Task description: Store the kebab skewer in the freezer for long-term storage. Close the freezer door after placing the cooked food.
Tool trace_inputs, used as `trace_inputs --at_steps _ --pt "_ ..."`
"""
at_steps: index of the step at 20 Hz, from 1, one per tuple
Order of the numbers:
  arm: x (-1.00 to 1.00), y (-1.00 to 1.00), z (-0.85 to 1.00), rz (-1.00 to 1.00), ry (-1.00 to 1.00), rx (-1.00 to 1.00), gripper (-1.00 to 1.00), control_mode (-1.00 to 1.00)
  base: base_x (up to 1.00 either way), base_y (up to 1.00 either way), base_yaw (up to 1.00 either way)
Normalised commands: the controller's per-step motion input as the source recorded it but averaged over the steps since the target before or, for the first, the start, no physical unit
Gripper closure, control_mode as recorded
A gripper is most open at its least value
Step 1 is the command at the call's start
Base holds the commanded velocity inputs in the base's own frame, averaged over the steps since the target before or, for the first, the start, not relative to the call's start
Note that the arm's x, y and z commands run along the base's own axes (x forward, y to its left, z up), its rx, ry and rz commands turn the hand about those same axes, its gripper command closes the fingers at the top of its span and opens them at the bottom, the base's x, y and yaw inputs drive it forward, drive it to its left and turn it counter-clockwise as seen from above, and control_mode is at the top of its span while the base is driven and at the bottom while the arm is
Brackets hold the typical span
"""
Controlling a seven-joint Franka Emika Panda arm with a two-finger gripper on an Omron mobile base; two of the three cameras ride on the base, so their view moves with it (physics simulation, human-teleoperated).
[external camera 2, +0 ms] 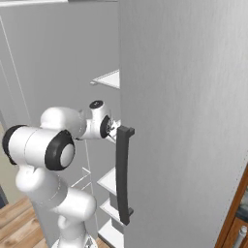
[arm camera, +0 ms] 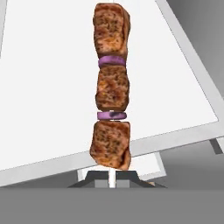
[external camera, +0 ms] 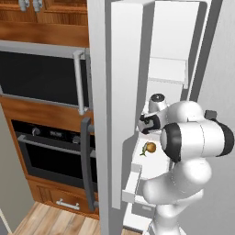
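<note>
Brown-chunked kebab skewer [arm camera: 112, 87] is pinched by its stick in the dark gripper [arm camera: 112, 177]; lower it level onto the white freezer shelf [arm camera: 52, 87] (then release).

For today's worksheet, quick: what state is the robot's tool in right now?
Tool: shut on the thin pale kebab skewer of brown meat chunks and purple rings, above a white freezer shelf.

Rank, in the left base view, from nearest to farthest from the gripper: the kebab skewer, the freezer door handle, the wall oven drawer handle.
1. kebab skewer, held in the gripper, over a white freezer shelf.
2. freezer door handle, dark bar left of the arm.
3. wall oven drawer handle, low at far left.
</note>
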Motion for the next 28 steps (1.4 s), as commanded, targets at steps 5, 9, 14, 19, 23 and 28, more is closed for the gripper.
trace_inputs --at_steps 5,9,14,19,23,28 --pt "0.45 -0.16 -0.2 0.0 0.0 0.0 1.0 -1.0 0.0 0.0 0.0" --pt "0.38 -0.14 -0.22 0.0 0.0 0.0 1.0 -1.0 0.0 0.0 0.0" --pt "0.25 -0.01 -0.19 0.01 -0.01 0.0 1.0 -1.0 0.0 0.0 0.0" --pt "0.14 0.0 -0.05 0.0 -0.01 0.0 -1.0 -1.0 0.0 0.0 0.0" --pt "0.16 0.0 -0.02 0.0 0.0 0.0 -1.0 -1.0 0.0 0.0 0.0" --pt "0.09 0.0 0.0 0.0 0.0 0.0 -1.0 -1.0 0.0 0.0 0.0"
